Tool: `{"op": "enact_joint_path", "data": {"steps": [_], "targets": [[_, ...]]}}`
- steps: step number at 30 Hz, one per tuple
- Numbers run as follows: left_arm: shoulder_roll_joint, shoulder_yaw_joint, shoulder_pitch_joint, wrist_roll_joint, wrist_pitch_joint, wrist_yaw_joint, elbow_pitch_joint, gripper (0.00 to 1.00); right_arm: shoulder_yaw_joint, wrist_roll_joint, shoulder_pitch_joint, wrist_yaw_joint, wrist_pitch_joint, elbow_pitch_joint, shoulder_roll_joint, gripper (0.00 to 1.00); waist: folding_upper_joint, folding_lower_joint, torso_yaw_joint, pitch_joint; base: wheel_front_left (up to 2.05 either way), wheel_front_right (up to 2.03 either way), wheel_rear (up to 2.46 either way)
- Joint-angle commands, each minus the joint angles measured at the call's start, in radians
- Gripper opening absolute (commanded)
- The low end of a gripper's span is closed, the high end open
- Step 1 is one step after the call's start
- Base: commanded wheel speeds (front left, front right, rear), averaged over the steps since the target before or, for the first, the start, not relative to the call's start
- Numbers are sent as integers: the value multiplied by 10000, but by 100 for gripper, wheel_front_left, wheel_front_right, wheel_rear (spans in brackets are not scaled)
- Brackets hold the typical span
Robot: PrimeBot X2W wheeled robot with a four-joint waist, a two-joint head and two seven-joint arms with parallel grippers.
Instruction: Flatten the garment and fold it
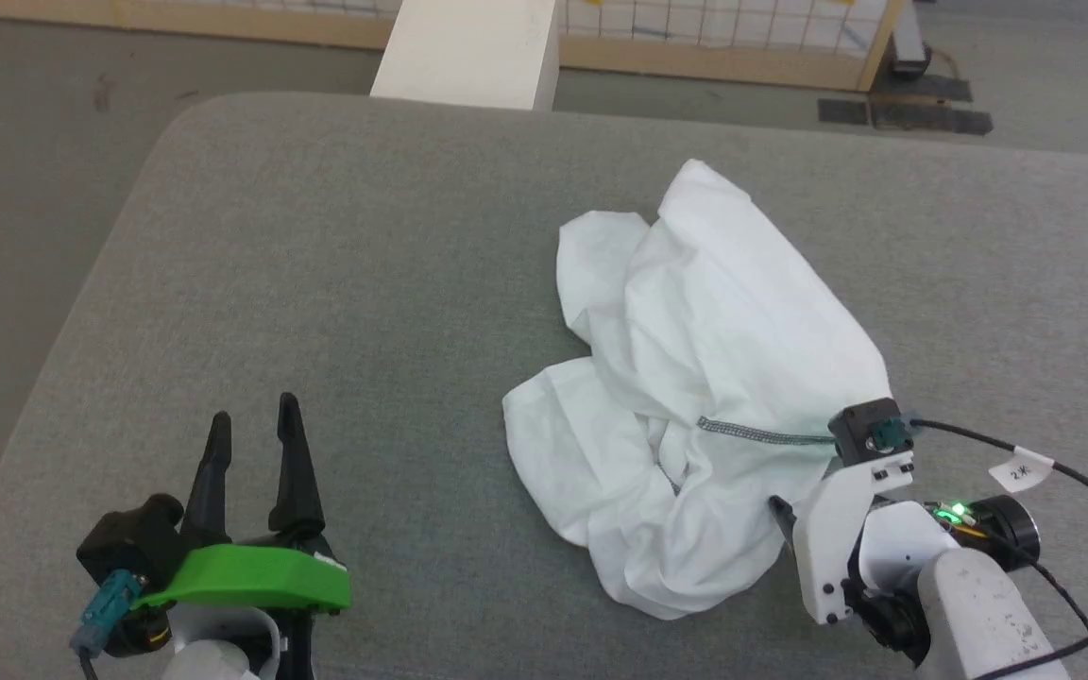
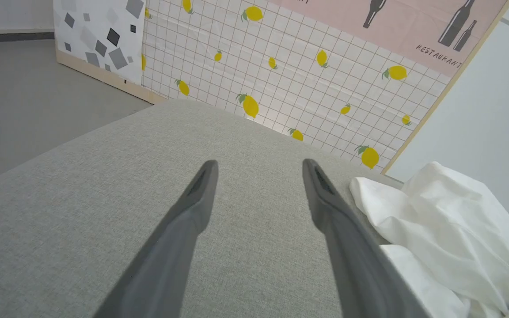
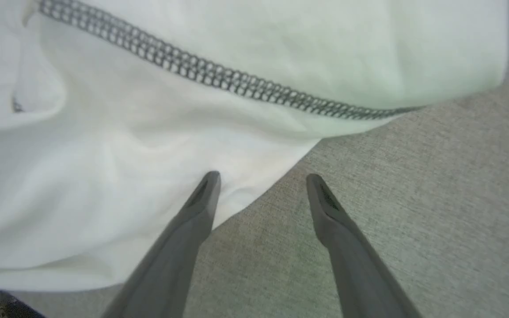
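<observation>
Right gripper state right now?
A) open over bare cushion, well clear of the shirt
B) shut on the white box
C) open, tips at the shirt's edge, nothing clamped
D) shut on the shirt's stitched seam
C: in the right wrist view the right gripper has its jaws apart, one fingertip over the garment edge and the other over the grey surface.

The left pincer (image 1: 254, 408) has 2 dark fingers (image 1: 295, 472) and a green cover (image 1: 251, 572); the right wrist (image 1: 832, 538) is white.

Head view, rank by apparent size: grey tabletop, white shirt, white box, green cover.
1. grey tabletop
2. white shirt
3. white box
4. green cover
</observation>
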Motion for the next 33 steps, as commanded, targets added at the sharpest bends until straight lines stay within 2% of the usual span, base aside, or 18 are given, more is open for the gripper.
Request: {"op": "enact_joint_path", "data": {"steps": [1,8,9,10,11,16,22,26,30,33], "targets": [[-55,50,-224,65,-35,-106,-104,100,37,-101,-214,-15,152,98,-4,100,0,0,332,380,0,0,0],[-74,-65,-272,-210,-35,-4,-51,100,274,-269,-298,-15,642,515,-4,100,0,0,499,673,0,0,0],[-75,-79,-284,-239,-35,15,-48,100,267,-231,-305,-15,634,542,-4,46,0,0,494,690,0,0,0],[-75,-86,-292,-257,-35,20,-48,100,262,-163,-318,-15,567,529,-4,3,0,0,484,695,0,0,0],[-75,-100,-299,-271,-35,16,-41,100,231,-106,-345,-15,450,496,-4,0,0,0,464,687,0,0,0],[-76,-171,-338,-257,-35,-6,51,100,-485,211,-485,-15,-188,16,-4,0,0,0,307,573,0,0,0],[-77,-235,-364,-237,-35,-23,148,100,-2830,65,-111,-15,-562,-1179,-193,0,0,0,147,416,0,0,0],[-77,-242,-312,-234,-35,-61,232,100,-4518,-231,562,-15,-326,-1713,-176,0,0,0,50,359,0,0,0],[-77,-258,-260,-244,-36,-70,315,100,-5834,-377,1169,-15,-121,-1760,-76,0,0,0,-35,310,0,0,0],[-77,-300,-213,-256,-36,-81,423,100,-6272,-430,1418,-15,-26,-1565,-27,0,0,0,-118,229,0,0,0]]}}
